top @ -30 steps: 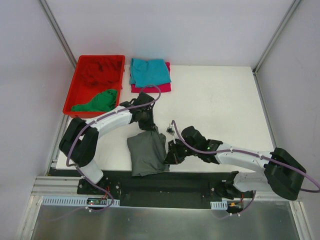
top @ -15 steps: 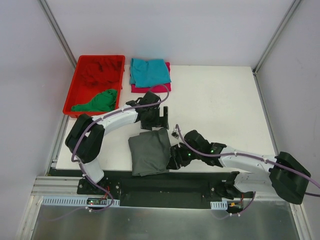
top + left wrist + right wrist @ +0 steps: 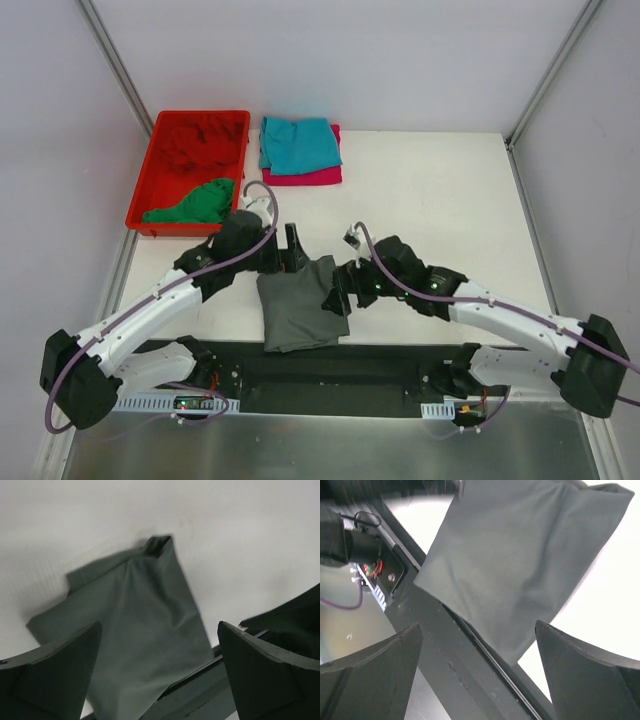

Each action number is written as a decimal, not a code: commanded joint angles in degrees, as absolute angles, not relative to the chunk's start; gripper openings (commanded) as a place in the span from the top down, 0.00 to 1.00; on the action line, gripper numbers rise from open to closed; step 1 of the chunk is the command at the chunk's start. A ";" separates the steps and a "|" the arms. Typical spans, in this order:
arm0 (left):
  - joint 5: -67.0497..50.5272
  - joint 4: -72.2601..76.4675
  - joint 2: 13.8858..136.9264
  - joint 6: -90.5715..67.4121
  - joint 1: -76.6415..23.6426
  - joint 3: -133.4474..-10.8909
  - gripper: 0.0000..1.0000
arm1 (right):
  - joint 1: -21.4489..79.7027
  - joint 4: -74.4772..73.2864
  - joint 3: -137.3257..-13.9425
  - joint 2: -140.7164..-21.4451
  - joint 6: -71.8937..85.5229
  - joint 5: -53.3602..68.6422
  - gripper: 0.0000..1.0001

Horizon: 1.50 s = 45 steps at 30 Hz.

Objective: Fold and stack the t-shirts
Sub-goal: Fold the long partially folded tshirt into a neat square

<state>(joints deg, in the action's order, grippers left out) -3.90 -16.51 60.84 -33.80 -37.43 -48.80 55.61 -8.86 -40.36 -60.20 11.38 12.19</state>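
Note:
A dark grey t-shirt (image 3: pixel 293 315) lies folded at the table's near edge, its lower end over the black rail. My left gripper (image 3: pixel 292 258) hovers open just above its far edge, and the left wrist view shows the shirt (image 3: pixel 135 630) below the gripper (image 3: pixel 160 680) with nothing between the fingers. My right gripper (image 3: pixel 339 290) stands open at the shirt's right edge; the grey cloth (image 3: pixel 520 565) lies beyond the gripper (image 3: pixel 477 675). A folded teal t-shirt (image 3: pixel 299 143) rests on a magenta one (image 3: pixel 310 177) at the back. Green (image 3: pixel 195 203) and red (image 3: pixel 200 140) t-shirts lie crumpled in the bin.
The red plastic bin (image 3: pixel 137 205) stands at the table's back left, next to the teal-and-magenta stack. The black base rail (image 3: pixel 445 670) runs right under the grey shirt's near end. White tabletop (image 3: pixel 440 190) stretches to the right.
Both grippers have opened and let go of the dark grey shirt, which now lies flat and folded. The left arm has drawn back leftward; the right gripper has lifted off the shirt's edge.

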 commanded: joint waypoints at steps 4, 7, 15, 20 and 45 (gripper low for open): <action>-17.29 -6.35 53.53 -38.14 -37.35 -28.76 0.01 | 49.58 4.00 -48.25 -77.14 18.10 26.25 0.04; -19.68 -1.69 51.86 -38.76 -37.35 -23.48 0.01 | 48.87 8.16 -50.09 -82.34 17.94 28.13 0.04; -18.99 -0.26 55.10 -41.22 -37.35 -18.37 0.01 | 45.79 8.35 -52.38 -92.27 15.20 31.11 0.04; -16.18 -0.26 55.20 -44.20 -37.35 -18.72 0.01 | 43.34 8.44 -52.21 -98.16 15.55 30.32 0.04; -16.86 -9.49 62.30 -41.75 -23.64 -33.31 0.01 | 53.24 -6.43 -53.54 -84.11 -7.12 37.79 0.04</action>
<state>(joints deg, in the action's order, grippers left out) -9.17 -9.76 59.96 -44.47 -23.90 -32.45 44.12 -9.39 -59.29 -87.44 -4.36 35.46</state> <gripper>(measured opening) 0.990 0.961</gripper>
